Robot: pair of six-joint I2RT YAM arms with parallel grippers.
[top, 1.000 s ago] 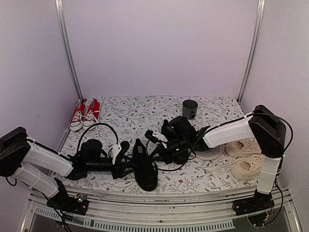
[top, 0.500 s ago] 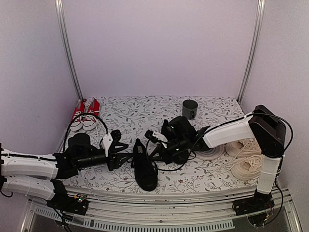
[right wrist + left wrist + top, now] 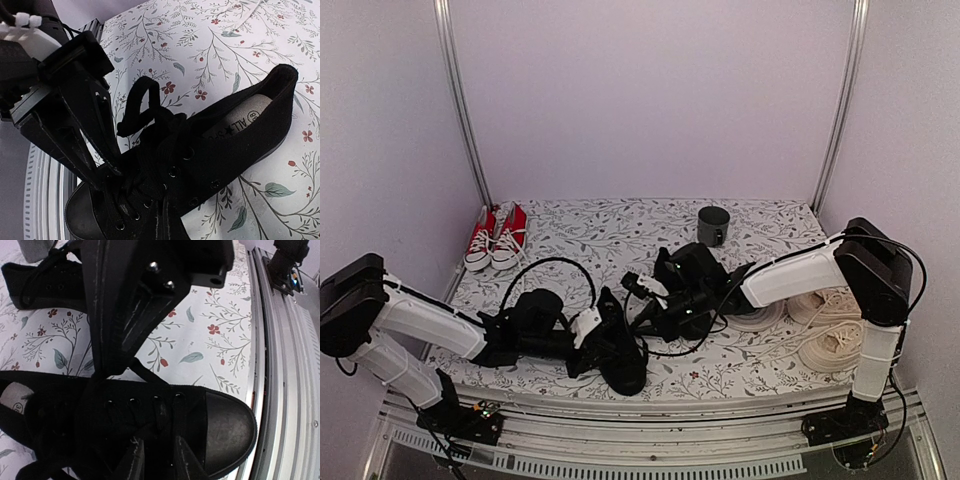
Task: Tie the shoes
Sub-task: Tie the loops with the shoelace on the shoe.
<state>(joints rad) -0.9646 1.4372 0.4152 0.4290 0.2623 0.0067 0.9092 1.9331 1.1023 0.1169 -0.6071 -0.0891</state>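
I'm working the near black shoe (image 3: 620, 345), lying by the table's front edge with its long axis running front to back, toe toward the rail.

Left gripper (image 3: 588, 335) is coming at it from the left, crossways to that axis. In the left wrist view its fingers (image 3: 132, 460) are straddling the laced throat directly beneath the claw, toe cap off to one side. Jaws partly apart; I cannot tell whether a lace is caught between them.

Right gripper (image 3: 642, 305) is reaching in from the opposite side, jaws together. A lace loop (image 3: 142, 102) is rising just beside its fingertip; whether it's pinched, I cannot tell.

Second black shoe (image 3: 695, 275) is lying behind the right claw.

I'm judging both claws about equally near the laces.
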